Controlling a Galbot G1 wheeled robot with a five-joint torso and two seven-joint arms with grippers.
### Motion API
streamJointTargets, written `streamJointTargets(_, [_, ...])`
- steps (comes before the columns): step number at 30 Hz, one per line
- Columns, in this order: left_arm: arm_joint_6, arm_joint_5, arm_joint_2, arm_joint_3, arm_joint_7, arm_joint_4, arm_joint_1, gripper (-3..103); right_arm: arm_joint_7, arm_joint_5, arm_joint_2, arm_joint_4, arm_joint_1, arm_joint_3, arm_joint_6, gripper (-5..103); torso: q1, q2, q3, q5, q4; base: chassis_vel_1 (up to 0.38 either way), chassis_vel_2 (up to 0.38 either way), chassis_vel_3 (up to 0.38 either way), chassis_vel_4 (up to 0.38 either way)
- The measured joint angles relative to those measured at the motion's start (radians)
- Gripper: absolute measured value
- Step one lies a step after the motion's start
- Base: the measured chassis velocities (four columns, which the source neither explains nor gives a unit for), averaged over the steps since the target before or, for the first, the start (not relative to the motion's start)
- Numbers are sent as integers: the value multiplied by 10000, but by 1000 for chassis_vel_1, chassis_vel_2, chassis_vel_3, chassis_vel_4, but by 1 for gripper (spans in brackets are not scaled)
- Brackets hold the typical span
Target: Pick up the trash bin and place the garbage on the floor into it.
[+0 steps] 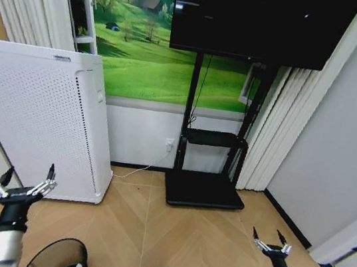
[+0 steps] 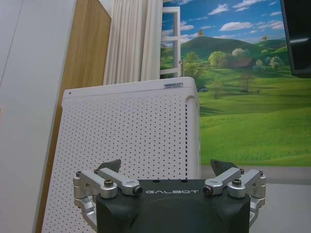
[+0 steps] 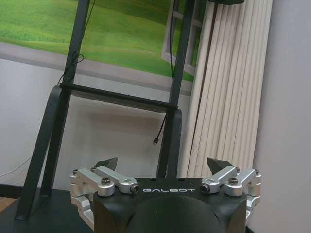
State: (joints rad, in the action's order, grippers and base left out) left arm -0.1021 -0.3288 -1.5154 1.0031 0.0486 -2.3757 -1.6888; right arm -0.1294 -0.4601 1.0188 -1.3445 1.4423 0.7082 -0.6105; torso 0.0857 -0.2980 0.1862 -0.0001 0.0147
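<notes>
Item one, the trash bin (image 1: 58,258): a small round black wire-mesh wastebasket, standing on the herringbone wood floor at the lower edge of your head view. Its open rim faces up, so its long axis runs vertical; the lower part is cut off by the picture edge. It sits in front of the large white perforated appliance (image 1: 39,119), toward you. Something dark shows at the rim's inner side; you cannot tell what it is.

Item two, the left gripper (image 1: 25,184): raised in front of the white perforated appliance's lower face, fingers spread wide, holding nothing. The left wrist view confirms the wide spread, with the left gripper (image 2: 165,170) aimed at the appliance, not at the bin.

Item three, the right gripper (image 1: 271,243): well apart from the appliance on its far side, over bare floor, fingers parted, holding nothing. In its wrist view the right gripper (image 3: 164,165) faces the black television stand (image 3: 73,97) and the white pleated curtain (image 3: 228,87).

Relation to note: the bin lies below and just inboard of your left gripper, nearer the robot's body. The left arm is plainly the nearer one; the right is well across the floor. Judged from this, the pickup calls for the left claw to drop and tilt downward onto the upright rim.

Garbage: none can be made out on the visible floor.
</notes>
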Motion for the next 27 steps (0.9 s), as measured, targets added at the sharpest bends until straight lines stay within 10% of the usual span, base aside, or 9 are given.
streamJointTargets(27, [306,-741,560,-602,-184,642,625,100,20,-568,-706,-635,856,1308,655,100,334,-1058,726,-1,3,0,0,0,0])
